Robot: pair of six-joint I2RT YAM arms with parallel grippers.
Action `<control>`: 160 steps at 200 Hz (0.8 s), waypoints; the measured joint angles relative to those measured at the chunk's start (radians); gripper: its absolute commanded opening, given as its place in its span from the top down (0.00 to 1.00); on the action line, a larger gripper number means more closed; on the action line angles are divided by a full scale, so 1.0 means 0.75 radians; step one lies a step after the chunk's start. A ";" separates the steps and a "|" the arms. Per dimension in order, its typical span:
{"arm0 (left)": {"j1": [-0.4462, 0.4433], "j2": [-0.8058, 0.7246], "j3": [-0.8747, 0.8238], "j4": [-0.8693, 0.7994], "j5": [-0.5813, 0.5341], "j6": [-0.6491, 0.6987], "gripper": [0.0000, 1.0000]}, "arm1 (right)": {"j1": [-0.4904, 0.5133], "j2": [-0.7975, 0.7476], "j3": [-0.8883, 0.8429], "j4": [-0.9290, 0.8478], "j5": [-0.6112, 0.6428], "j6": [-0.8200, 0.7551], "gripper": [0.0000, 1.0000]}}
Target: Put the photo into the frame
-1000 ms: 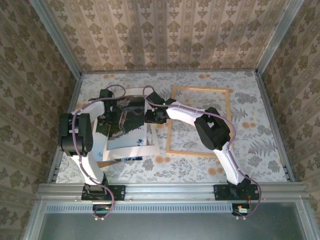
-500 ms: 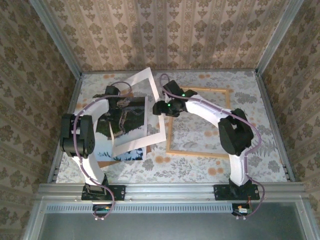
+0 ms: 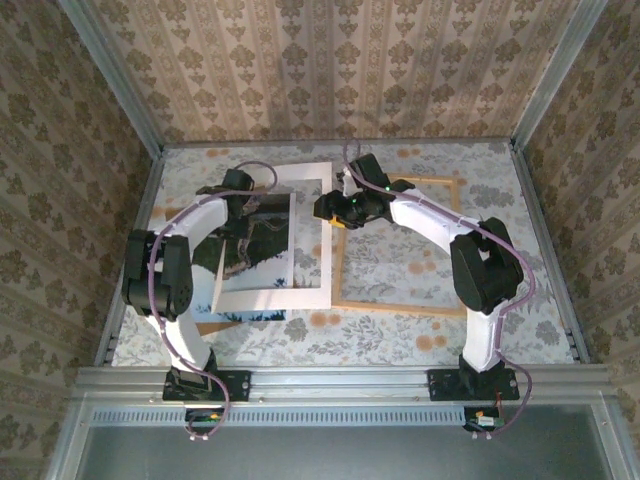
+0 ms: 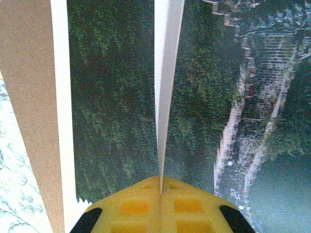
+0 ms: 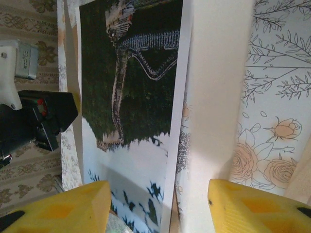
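Note:
The photo (image 3: 262, 235), a dark green hill with a winding wall, lies left of centre on the table. It also shows in the left wrist view (image 4: 112, 97) and the right wrist view (image 5: 141, 73). A white window mat (image 3: 325, 250) hangs over it. My left gripper (image 3: 243, 212) is shut on the mat's thin edge (image 4: 165, 73), its fingertips meeting around it (image 4: 161, 180). My right gripper (image 3: 325, 210) stands open beside the mat's right strip (image 5: 214, 97), its fingers (image 5: 160, 194) holding nothing. The light wood frame (image 3: 400, 306) lies flat to the right.
A brown backing board (image 3: 205, 327) pokes out under the photo at the near left, seen too as a brown strip (image 4: 26, 97). Patterned walls close the table on three sides. A metal rail runs along the near edge.
The white mat rose off the photo, tilted up steeply, and now hangs lower over it. Both grippers shifted toward the back, and the right one stands apart from the mat.

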 measured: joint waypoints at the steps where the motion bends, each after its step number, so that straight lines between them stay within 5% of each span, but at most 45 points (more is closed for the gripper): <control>1: 0.000 0.000 0.001 0.000 0.000 0.000 1.00 | -0.001 0.001 0.000 0.001 -0.001 0.001 0.44; 78: -0.010 0.000 0.030 -0.001 0.001 0.000 1.00 | -0.074 0.010 -0.111 0.008 0.027 -0.074 0.36; 116: -0.019 0.000 0.030 -0.001 0.001 0.000 1.00 | -0.080 -0.008 -0.158 0.054 -0.009 -0.060 0.54; 160: -0.024 0.000 0.030 -0.001 0.004 0.000 1.00 | -0.080 -0.009 -0.179 0.167 -0.086 -0.005 0.63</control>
